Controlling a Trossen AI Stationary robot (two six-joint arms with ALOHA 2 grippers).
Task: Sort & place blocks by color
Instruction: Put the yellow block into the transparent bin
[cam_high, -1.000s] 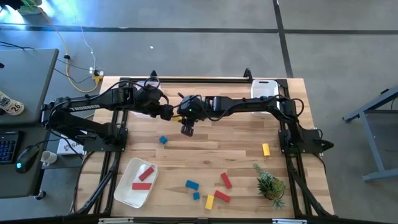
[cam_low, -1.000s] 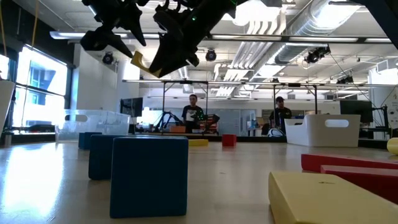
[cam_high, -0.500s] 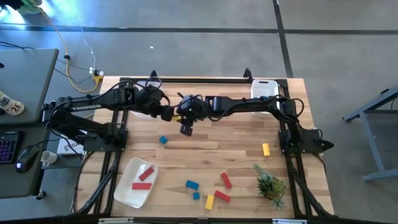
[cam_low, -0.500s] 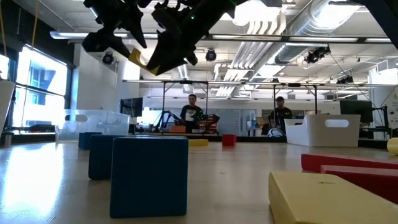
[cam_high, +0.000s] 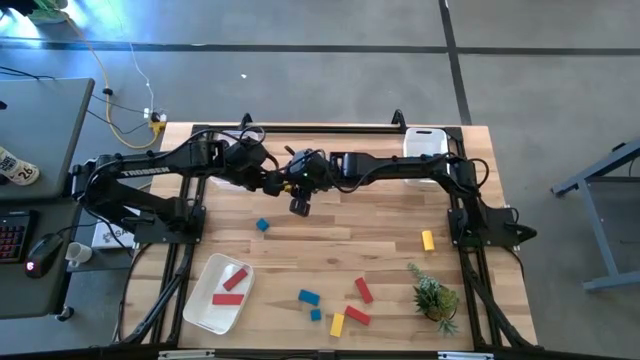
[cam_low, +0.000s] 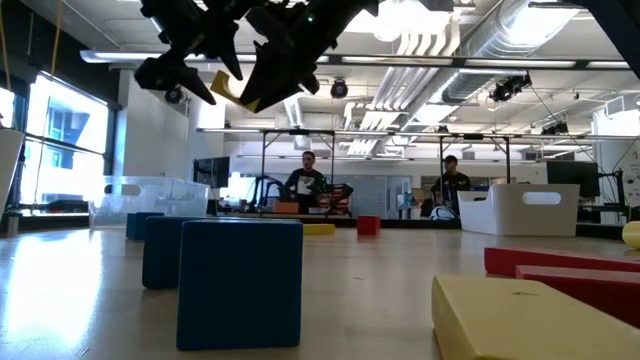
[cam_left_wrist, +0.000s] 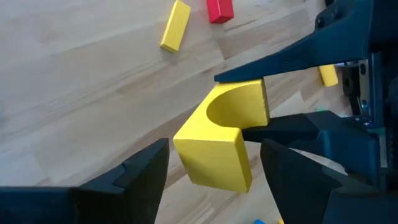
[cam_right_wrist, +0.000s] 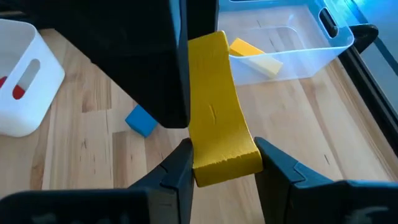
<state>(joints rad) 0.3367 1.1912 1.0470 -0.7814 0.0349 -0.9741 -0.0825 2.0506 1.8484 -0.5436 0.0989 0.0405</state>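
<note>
Yellow block (cam_right_wrist: 217, 106) is clamped in our right pincer (cam_right_wrist: 217, 163); left pincer (cam_left_wrist: 211, 163) stands apart around it, mid-handover; next it should close.

Yellow arch block (cam_right_wrist: 219, 106): held in the air above the tabletop's far middle, clamped at one end in the right gripper (cam_right_wrist: 219, 163); curved notch on one side.
Blue blocks: one cube (cam_high: 262, 225) left of centre; a bar (cam_high: 308, 297) and a small cube (cam_high: 315, 315) near the front.
Red blocks: two (cam_high: 231, 286) in the white tray (cam_high: 203, 308); two (cam_high: 362, 290) at front centre.
Yellow blocks: a bar (cam_high: 337, 324) at the front; one (cam_high: 428, 240) toward the right; one (cam_right_wrist: 255, 55) in the clear bin (cam_right_wrist: 311, 43).
</note>
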